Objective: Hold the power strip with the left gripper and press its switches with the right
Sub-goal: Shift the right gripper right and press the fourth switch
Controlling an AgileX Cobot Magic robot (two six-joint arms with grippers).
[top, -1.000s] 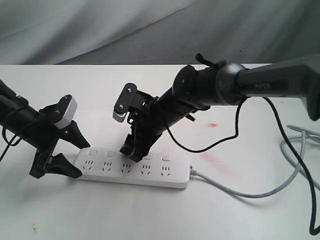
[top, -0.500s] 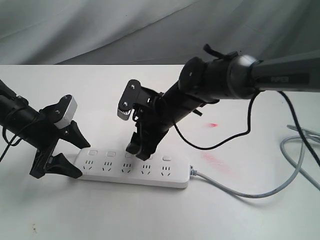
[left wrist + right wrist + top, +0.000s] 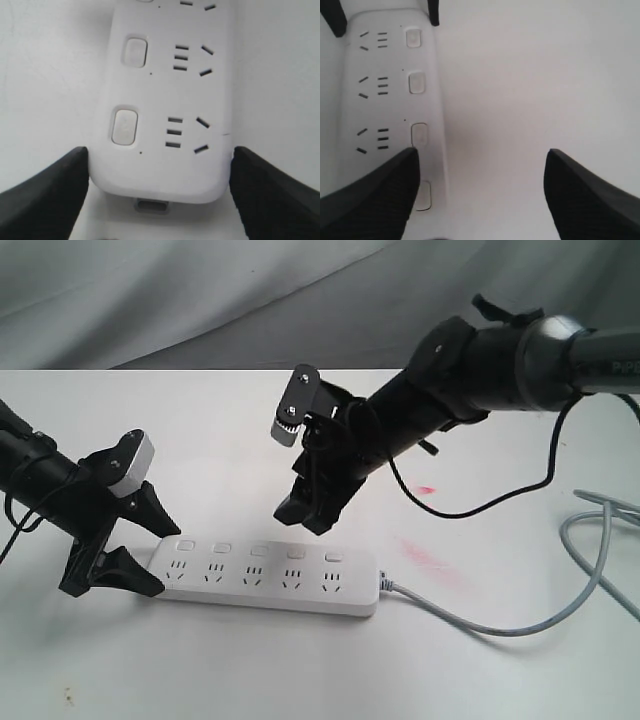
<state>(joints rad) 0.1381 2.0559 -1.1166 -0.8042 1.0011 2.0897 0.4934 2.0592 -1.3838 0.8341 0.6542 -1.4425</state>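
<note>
The white power strip (image 3: 265,578) lies flat on the table, with its grey cable (image 3: 500,625) running off to the right. My left gripper (image 3: 160,560) straddles the strip's left end and is shut on it; in the left wrist view both black fingers (image 3: 55,190) press the rounded end of the power strip (image 3: 165,100). The five switches (image 3: 259,550) sit in a row above the sockets. My right gripper (image 3: 303,515) hangs open above the strip's middle, touching nothing. In the right wrist view its gripper (image 3: 480,152) is off to the side of the switches (image 3: 416,82).
Red smudges (image 3: 425,489) mark the white table to the right of the strip. A grey cloth backdrop (image 3: 200,300) hangs behind the table's far edge. A black wire (image 3: 470,505) loops down from the right arm.
The right gripper has lifted off the third switch and drawn back up and to the right. The left gripper and the strip have not moved.
</note>
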